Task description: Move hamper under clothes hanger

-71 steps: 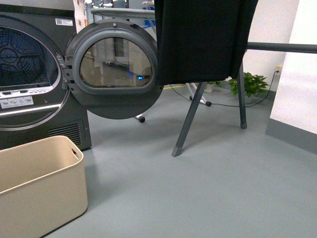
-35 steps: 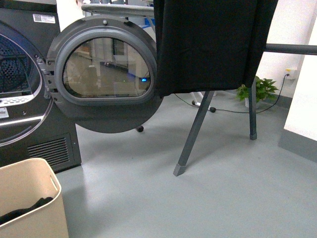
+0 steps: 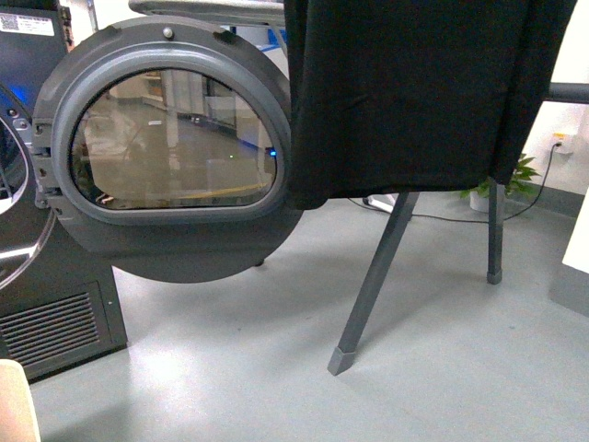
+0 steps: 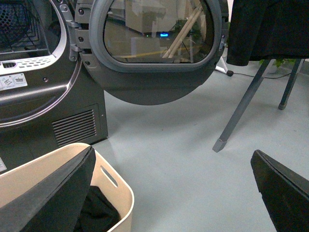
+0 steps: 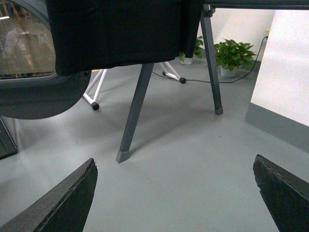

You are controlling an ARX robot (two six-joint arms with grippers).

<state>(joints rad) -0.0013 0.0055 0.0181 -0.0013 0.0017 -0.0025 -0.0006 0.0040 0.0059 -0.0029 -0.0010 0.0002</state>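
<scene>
Clothes hanger point(image 3: 373, 285): upper right of front view, draped with black cloth point(image 3: 405, 92).
Hamper point(image 3: 14, 405): bottom left corner, not under it. Likely light, stiff, smooth; grip at slot handle point(image 4: 109, 176).
Left gripper point(image 4: 169, 203), right gripper point(image 5: 171, 203): spread wide, empty.

A laundry area in a plain indoor room is being shown. At 9 o'clock a dark grey dryer point(image 3: 55, 313) is being seen with its round glass door point(image 3: 175, 147) standing open. At 1 o'clock a black garment point(image 3: 414, 92) is being carried on a metal clothes hanger point(image 3: 373, 281). A beige hamper point(image 4: 29, 171) holding dark laundry is being shown beside the dryer. A smooth grey floor point(image 3: 442, 387), white walls point(image 5: 285, 63), a potted plant point(image 5: 234, 55) at 3 o'clock and a wall socket point(image 3: 559, 143) are also being shown.
</scene>
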